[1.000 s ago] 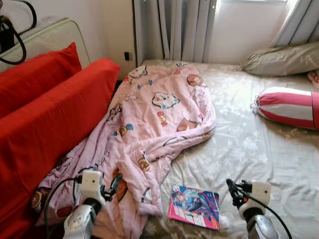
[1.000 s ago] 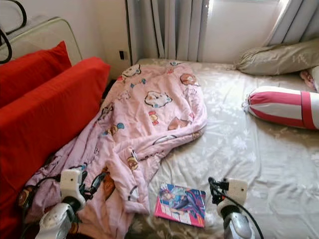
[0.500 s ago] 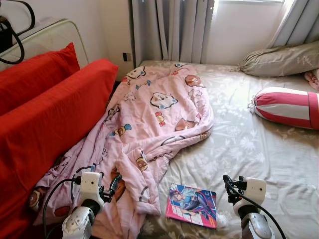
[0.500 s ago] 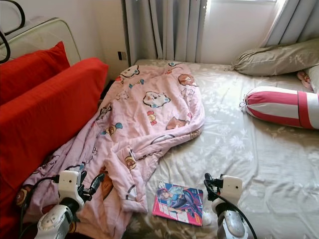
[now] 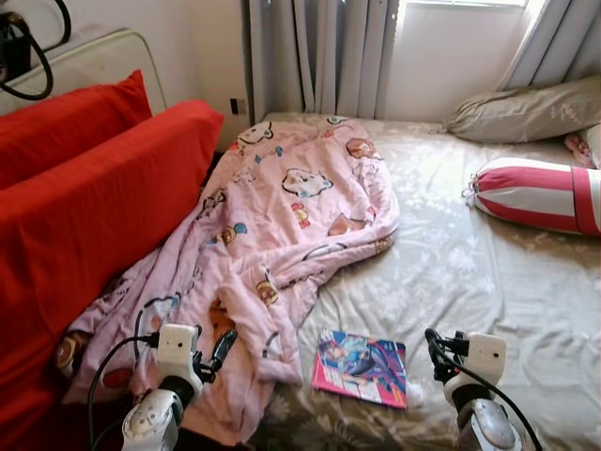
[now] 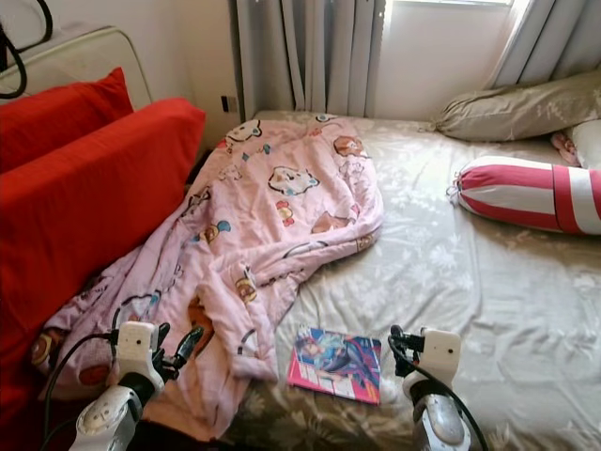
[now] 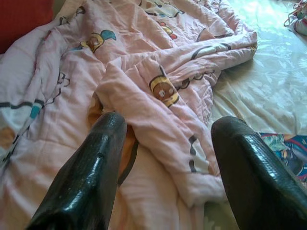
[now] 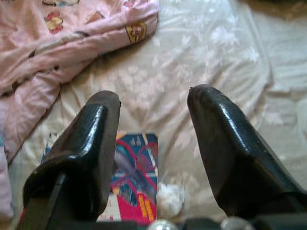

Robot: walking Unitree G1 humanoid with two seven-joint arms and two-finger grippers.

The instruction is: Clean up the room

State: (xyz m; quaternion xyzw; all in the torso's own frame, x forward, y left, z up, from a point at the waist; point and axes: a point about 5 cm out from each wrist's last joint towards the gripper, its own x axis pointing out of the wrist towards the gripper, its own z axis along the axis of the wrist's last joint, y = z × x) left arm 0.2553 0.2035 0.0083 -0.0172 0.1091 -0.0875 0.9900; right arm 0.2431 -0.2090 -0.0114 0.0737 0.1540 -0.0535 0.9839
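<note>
Two claws, both with fingers spread wide and holding nothing, hang low at the near edge of the bed (image 5: 488,272).

Landmark for all entries: the pink blanket (image 5: 282,235), printed with cartoon animals, lying crumpled in a long diagonal heap across the bed's left half, from the curtains (image 5: 319,56) at the far end down to the near corner.

- Left claw (image 5: 223,346): over the near end of the blanket; the left wrist view shows its two black fingers (image 7: 91,167) apart above the pink folds, not touching them.
- Right claw (image 5: 436,349): well to the right of the blanket, above bare sheet; the right wrist view shows its fingers (image 8: 86,143) apart with the sheet between them.
- Book (image 5: 362,367): thin, with a pink and blue illustrated cover, flat on the sheet just right of the blanket's near end, between the two claws. A small white lump (image 8: 170,197), too blurred to identify, lies against one of its corners.
- Bolster (image 5: 535,194): red and white striped, well right of the blanket, on the sheet.
- Pillow (image 5: 526,111): beige, at the far right end of the bed, beyond the bolster.
- Red cushions (image 5: 84,216): two large ones stood on edge to the left of the blanket, whose left edge lies against them.
- Sheet: beige with a pale floral pattern, creased.
</note>
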